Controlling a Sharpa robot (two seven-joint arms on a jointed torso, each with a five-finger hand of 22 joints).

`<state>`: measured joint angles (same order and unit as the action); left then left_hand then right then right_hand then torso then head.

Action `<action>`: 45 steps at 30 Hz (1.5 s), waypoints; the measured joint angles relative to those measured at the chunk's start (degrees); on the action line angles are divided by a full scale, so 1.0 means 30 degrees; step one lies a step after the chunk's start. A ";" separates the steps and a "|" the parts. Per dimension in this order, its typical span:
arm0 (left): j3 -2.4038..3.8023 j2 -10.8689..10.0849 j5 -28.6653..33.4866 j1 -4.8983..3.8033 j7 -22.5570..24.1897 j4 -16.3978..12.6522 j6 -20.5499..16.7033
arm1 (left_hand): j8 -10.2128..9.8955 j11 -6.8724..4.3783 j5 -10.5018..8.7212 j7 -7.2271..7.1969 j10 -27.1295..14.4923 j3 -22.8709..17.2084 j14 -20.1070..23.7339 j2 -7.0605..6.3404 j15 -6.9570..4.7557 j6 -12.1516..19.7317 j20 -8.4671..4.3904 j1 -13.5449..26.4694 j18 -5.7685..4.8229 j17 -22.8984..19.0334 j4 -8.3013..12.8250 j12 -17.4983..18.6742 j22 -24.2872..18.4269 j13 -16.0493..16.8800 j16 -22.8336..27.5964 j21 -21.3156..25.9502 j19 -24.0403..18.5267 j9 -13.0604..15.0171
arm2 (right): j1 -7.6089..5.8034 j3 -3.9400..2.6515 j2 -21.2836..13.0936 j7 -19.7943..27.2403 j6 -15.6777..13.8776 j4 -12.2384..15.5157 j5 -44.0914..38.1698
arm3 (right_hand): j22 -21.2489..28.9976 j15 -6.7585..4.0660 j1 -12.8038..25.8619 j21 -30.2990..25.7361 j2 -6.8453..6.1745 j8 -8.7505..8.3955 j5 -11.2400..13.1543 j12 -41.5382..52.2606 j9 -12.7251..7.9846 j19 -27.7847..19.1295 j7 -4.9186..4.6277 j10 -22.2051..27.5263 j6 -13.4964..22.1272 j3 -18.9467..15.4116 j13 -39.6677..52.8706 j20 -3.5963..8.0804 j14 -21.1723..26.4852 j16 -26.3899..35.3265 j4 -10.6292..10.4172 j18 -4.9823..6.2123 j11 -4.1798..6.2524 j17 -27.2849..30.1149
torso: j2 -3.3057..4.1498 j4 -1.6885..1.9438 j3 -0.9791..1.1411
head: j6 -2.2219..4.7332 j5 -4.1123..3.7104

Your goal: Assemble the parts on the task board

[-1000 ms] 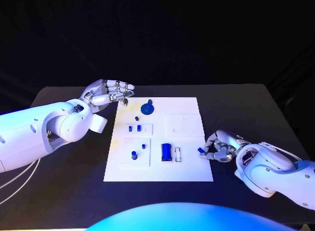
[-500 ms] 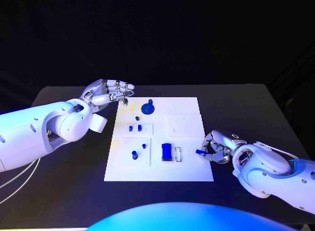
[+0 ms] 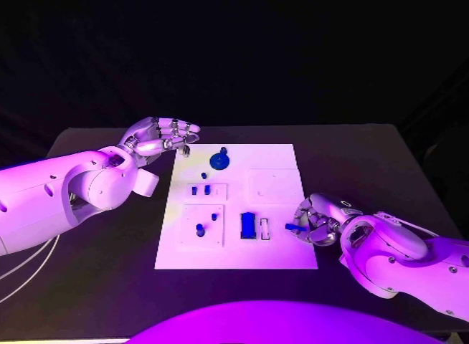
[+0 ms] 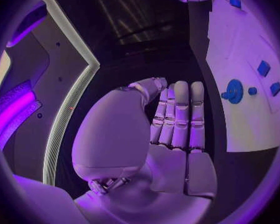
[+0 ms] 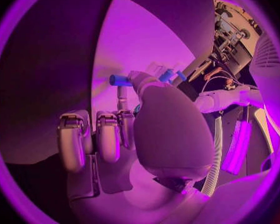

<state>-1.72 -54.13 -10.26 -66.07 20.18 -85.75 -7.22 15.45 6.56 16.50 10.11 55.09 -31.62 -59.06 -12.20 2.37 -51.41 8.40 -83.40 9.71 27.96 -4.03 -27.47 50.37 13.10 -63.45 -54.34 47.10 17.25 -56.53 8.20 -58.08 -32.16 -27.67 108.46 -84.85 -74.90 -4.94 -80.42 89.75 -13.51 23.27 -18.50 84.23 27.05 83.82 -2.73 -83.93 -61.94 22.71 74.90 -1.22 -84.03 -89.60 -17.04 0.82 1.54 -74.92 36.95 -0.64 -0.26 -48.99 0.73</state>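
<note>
The right robot hand [image 3: 319,223] pinches one blue part [image 3: 292,227] over the board's [image 3: 286,258] edge; the left robot hand [image 3: 162,136] hovers curled, seemingly empty.

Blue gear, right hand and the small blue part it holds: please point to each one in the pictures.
blue gear [image 3: 221,162], head view, its round face.
right hand [image 3: 319,220], head view, back of the hand.
small blue part [image 3: 293,227], head view, its free end.

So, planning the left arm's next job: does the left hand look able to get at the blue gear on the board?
Probably yes. The left hand hovers beside the task board's far corner, holding nothing, and the blue gear stands close by with nothing between them.
</note>
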 measured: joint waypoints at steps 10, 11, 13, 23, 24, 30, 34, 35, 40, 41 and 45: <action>-0.0001 -0.0004 0.0000 0.0000 0.0000 -0.0032 0.0000 | 0.0000 0.0000 0.0000 0.0001 0.0000 -0.0055 0.0000 0.0000 0.0000 -0.0001 0.0000 0.0000 0.0000 0.0001 0.0055 -0.0072 0.0033 0.0001 0.0000 0.0004 0.0000 -0.0017 | -0.0125 -0.0002 0.1047 0.0201 -0.1470 -0.0058 0.3641 | -0.0015 0.0001 0.1287 0.0000 -0.0041 0.0091 -0.0019 0.0000 0.0032 0.0062 0.0068 0.0001 0.0072 0.0977 0.0000 0.0062 0.0000 0.0001 0.0444 -0.0001 -0.0001 0.0002 | 0.0002 0.0009 -0.0018 | -0.0101 -0.0046; -0.0001 -0.0006 0.0000 0.0000 0.0000 -0.0037 0.0000 | 0.0000 0.0001 0.0000 0.0000 0.0000 -0.0055 0.0000 0.0000 0.0000 -0.0001 0.0000 0.0000 -0.0001 0.0001 0.0055 -0.0072 0.0033 0.0001 0.0000 0.0006 0.0000 -0.0017 | -0.0129 -0.0001 0.1139 0.0214 -0.1561 -0.0101 0.3919 | -0.0016 0.0001 0.1415 0.0000 -0.0006 0.0093 -0.0020 0.0000 0.0034 0.0062 0.0067 0.0001 0.0072 0.1028 0.0000 0.0062 0.0001 0.0001 0.0445 0.0001 -0.0001 0.0002 | 0.0005 0.0011 -0.0022 | -0.0108 -0.0048; -0.0001 -0.0011 0.0000 0.0000 0.0000 -0.0044 0.0000 | 0.0000 0.0000 0.0000 0.0000 0.0000 -0.0055 0.0000 0.0000 0.0000 -0.0001 0.0000 0.0000 -0.0001 0.0001 0.0055 -0.0072 0.0033 0.0001 0.0000 0.0007 0.0000 -0.0017 | -0.0134 0.0000 0.1345 0.0236 -0.1750 -0.0200 0.4516 | -0.0015 0.0001 0.2040 0.0000 -0.0019 0.0239 -0.0498 0.0000 0.0044 0.0062 0.0066 0.0001 0.0073 0.1054 0.0000 0.0062 0.0000 0.0001 0.0466 -0.0001 -0.0002 0.0002 | 0.0013 0.0016 -0.0022 | -0.0128 -0.0048; -0.0002 -0.0043 0.0000 0.0001 -0.0004 -0.0077 0.0002 | 0.0000 0.0000 0.0000 0.0000 0.0000 -0.0055 0.0000 0.0000 0.0000 -0.0001 0.0000 0.0000 -0.0001 0.0002 0.0055 -0.0071 0.0032 0.0002 0.0000 0.0008 0.0000 -0.0016 | -0.0134 0.0006 0.2313 0.0266 -0.2165 -0.0803 0.6349 | -0.0013 0.0002 0.3716 0.0000 0.0401 0.0310 -0.0554 0.0082 0.0438 0.0062 0.0063 0.0001 0.0077 0.0725 0.0000 0.0061 0.0000 0.0002 0.0151 -0.0001 -0.0002 0.0005 | 0.0016 0.0020 -0.0013 | -0.0203 -0.0007; -0.0002 -0.0045 0.0000 0.0001 -0.0005 -0.0080 0.0003 | 0.0000 0.0000 0.0000 0.0001 0.0000 -0.0055 0.0000 0.0000 0.0000 0.0000 0.0000 0.0000 0.0000 -0.0001 0.0055 -0.0071 0.0036 0.0003 0.0000 0.0008 0.0000 -0.0015 | -0.0132 0.0006 0.2382 0.0256 -0.2165 -0.0866 0.6436 | -0.0012 0.0002 0.3823 0.0000 0.0406 0.0311 -0.0554 0.0082 0.0443 0.0063 0.0063 0.0000 0.0077 0.0638 0.0000 0.0061 0.0000 0.0001 0.0126 -0.0001 -0.0002 0.0004 | 0.0016 0.0020 -0.0009 | -0.0209 0.0005; -0.0002 -0.0059 0.0000 0.0001 -0.0012 -0.0092 0.0010 | 0.0000 0.0000 0.0000 0.0001 0.0000 -0.0055 0.0000 0.0000 0.0000 0.0000 0.0000 0.0000 -0.0001 -0.0013 0.0055 -0.0071 0.0055 0.0003 0.0000 0.0009 0.0000 -0.0014 | -0.0121 0.0008 0.2737 0.0183 -0.2115 -0.1114 0.6804 | -0.0011 0.0003 0.4220 0.0000 0.0506 0.0384 -0.0519 0.0172 0.0504 0.0062 0.0061 0.0001 0.0076 0.0567 0.0000 0.0061 0.0001 -0.0072 0.0150 0.0000 -0.0002 0.0005 | 0.0016 0.0020 0.0000 | -0.0264 0.0013; -0.0002 -0.0062 0.0000 0.0001 -0.0019 -0.0096 0.0019 | 0.0000 0.0000 0.0000 0.0001 0.0000 -0.0054 0.0000 0.0000 0.0000 -0.0001 0.0000 0.0000 -0.0001 -0.0014 0.0055 -0.0071 0.0055 0.0002 0.0000 0.0009 0.0000 -0.0014 | -0.0121 0.0008 0.2944 0.0098 -0.1965 -0.1207 0.6920 | -0.0010 0.0003 0.4399 0.0000 0.0484 0.0554 -0.0403 0.0171 0.0520 0.0062 0.0065 -0.0001 0.0070 0.0440 0.0000 0.0061 0.0000 -0.0072 0.0175 -0.0001 -0.0003 0.0006 | 0.0016 0.0011 -0.0002 | -0.0295 0.0042; -0.0002 -0.0062 0.0000 0.0001 -0.0021 -0.0099 0.0022 | 0.0000 0.0000 0.0000 0.0000 0.0000 -0.0054 0.0000 0.0000 0.0000 0.0000 0.0000 0.0000 -0.0001 -0.0014 0.0055 -0.0071 0.0055 0.0003 0.0000 0.0009 0.0000 -0.0014 | -0.0122 0.0006 0.2974 0.0072 -0.1912 -0.1231 0.6925 | -0.0010 0.0003 0.4399 0.0000 0.0483 0.0517 -0.0403 0.0171 0.0514 0.0062 0.0067 -0.0001 0.0068 0.0439 -0.0001 0.0061 0.0000 -0.0072 0.0175 -0.0001 -0.0003 0.0006 | 0.0016 0.0011 -0.0002 | -0.0300 0.0046; -0.0002 -0.0064 0.0002 0.0001 -0.0035 -0.0102 0.0051 | 0.0000 0.0000 0.0000 0.0000 0.0001 -0.0055 0.0000 0.0077 0.0000 -0.0001 0.0000 0.0078 0.0000 -0.0013 0.0055 -0.0071 0.0054 -0.0016 0.0000 0.0009 0.0000 -0.0013 | -0.0146 -0.0036 0.3074 -0.0082 -0.1604 -0.1338 0.6924 | -0.0009 0.0005 0.4497 0.0000 0.0433 0.0534 -0.0305 0.0171 0.0516 0.0062 0.0073 -0.0001 0.0058 0.0438 0.0000 0.0061 0.0000 -0.0072 0.0175 0.0000 -0.0004 -0.0010 | 0.0015 0.0011 -0.0002 | -0.0328 0.0081; -0.0002 -0.0064 0.0014 0.0001 -0.0039 -0.0102 0.0063 | 0.0000 0.0000 0.0000 0.0000 0.0000 -0.0055 0.0000 0.0077 0.0000 -0.0001 0.0000 0.0077 0.0001 -0.0013 0.0055 -0.0071 0.0054 -0.0016 0.0000 0.0009 0.0001 -0.0013 | -0.0151 -0.0044 0.3088 -0.0108 -0.1558 -0.1345 0.6912 | -0.0008 0.0005 0.4497 0.0000 0.0433 0.0560 -0.0305 0.0171 0.0516 0.0062 0.0073 -0.0001 0.0057 0.0438 0.0000 0.0061 0.0000 -0.0072 0.0175 -0.0001 -0.0005 -0.0010 | 0.0015 0.0011 -0.0002 | -0.0328 0.0084; -0.0002 -0.0066 0.0079 0.0001 -0.0055 -0.0102 0.0109 | 0.0000 0.0000 0.0000 0.0000 0.0000 -0.0054 -0.0001 0.0077 0.0000 -0.0001 0.0067 0.0077 -0.0001 -0.0012 0.0055 -0.0071 0.0073 -0.0016 0.0000 -0.0061 -0.0067 -0.0012 | -0.0161 -0.0067 0.3123 -0.0197 -0.1390 -0.1352 0.6817 | -0.0007 0.0005 0.4497 0.0000 0.0433 0.0502 -0.0305 0.0171 0.0515 0.0062 0.0073 -0.0002 0.0056 0.0438 0.0000 0.0060 -0.0001 -0.0071 0.0175 -0.0001 -0.0005 -0.0009 | 0.0009 0.0009 -0.0002 | -0.0331 0.0101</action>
<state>-1.72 -54.33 -10.02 -66.06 20.01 -86.06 -6.89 15.45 6.56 16.50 10.11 55.09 -31.78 -59.07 -11.97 2.37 -51.41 8.60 -83.17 9.71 27.93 -3.86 -27.68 50.59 13.05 -63.45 -54.52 46.89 17.22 -57.02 8.00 -48.71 -32.75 -31.84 104.40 -64.39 -74.92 -4.93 -66.93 89.75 -12.21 24.78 -19.41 84.74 28.60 84.01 -2.51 -83.94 -61.77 24.03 74.90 -1.04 -84.03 -89.82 -16.52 0.81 1.52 -74.95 36.97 -0.61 -0.27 -49.98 1.03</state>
